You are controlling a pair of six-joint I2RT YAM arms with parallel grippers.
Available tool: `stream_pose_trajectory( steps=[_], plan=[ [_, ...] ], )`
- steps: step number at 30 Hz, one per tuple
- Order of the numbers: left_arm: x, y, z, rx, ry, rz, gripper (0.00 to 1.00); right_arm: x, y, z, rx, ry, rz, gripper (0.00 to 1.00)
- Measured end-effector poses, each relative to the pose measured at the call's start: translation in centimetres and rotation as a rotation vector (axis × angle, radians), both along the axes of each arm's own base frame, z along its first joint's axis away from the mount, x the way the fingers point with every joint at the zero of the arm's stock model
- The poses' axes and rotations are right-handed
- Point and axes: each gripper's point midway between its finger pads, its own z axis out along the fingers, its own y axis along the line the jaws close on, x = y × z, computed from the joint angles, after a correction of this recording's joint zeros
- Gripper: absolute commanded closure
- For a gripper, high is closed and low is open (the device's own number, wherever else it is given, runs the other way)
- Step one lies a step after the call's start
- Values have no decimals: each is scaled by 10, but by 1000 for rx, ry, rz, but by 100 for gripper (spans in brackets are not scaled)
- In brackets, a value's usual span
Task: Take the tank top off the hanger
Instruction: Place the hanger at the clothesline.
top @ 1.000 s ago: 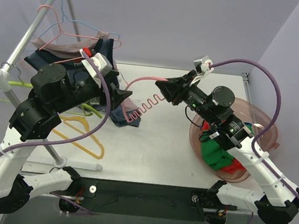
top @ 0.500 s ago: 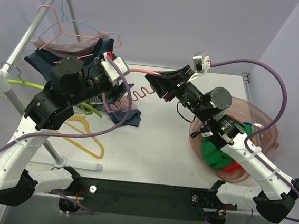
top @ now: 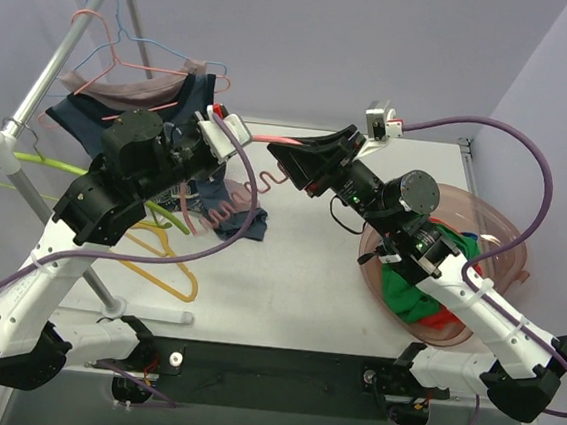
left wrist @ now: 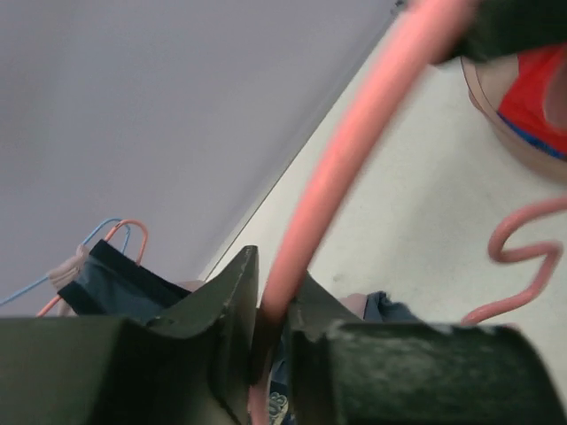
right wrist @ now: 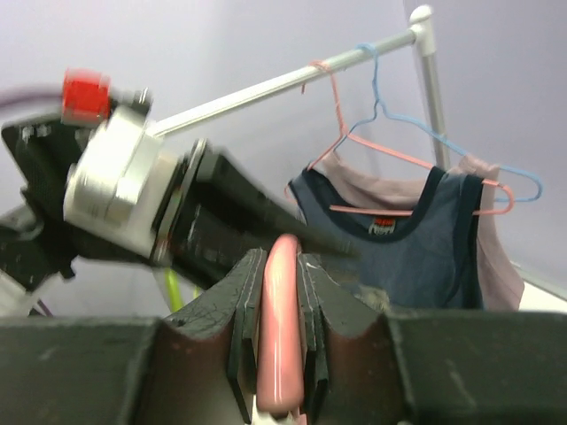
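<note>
A pink hanger (top: 260, 135) with a wavy lower bar is held above the table between both arms. My right gripper (top: 281, 152) is shut on its thick rod (right wrist: 282, 336). My left gripper (top: 224, 165) is closing its jaws around the same rod (left wrist: 354, 133). A dark blue tank top (top: 239, 218) bunches under the wavy bar, its lower part on the table. Whether it still hangs on the hanger I cannot tell. The left wrist view shows only a blue scrap (left wrist: 390, 306) of it.
A clothes rack (top: 51, 70) stands at the far left, carrying a navy tank top (right wrist: 416, 248) and a mauve garment on pink and blue wire hangers. A green hanger (top: 27, 160) hangs lower. A yellow hanger (top: 163, 261) lies on the table. A pink bowl (top: 492, 238) holds red and green clothes at right.
My left gripper was open and is closing on the pink hanger's rod. The right arm has carried the hanger leftward toward the left arm.
</note>
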Motion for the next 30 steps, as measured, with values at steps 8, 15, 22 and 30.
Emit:
stream_pose_trajectory(
  steps=[8, 15, 22, 30],
  plan=[
    [-1, 3, -28, 152, -34, -15, 100, 7, 0, -24, -1, 48, -20, 100],
    [6, 19, -40, 276, -79, 42, 100, 9, 7, -54, -23, 98, -4, 100],
    [16, 27, -34, 376, -199, 86, 100, 7, 10, -72, -88, 121, 16, 99],
    [33, 30, -30, 545, -382, 111, 100, 5, 12, -105, -208, 160, 26, 86]
  ],
)
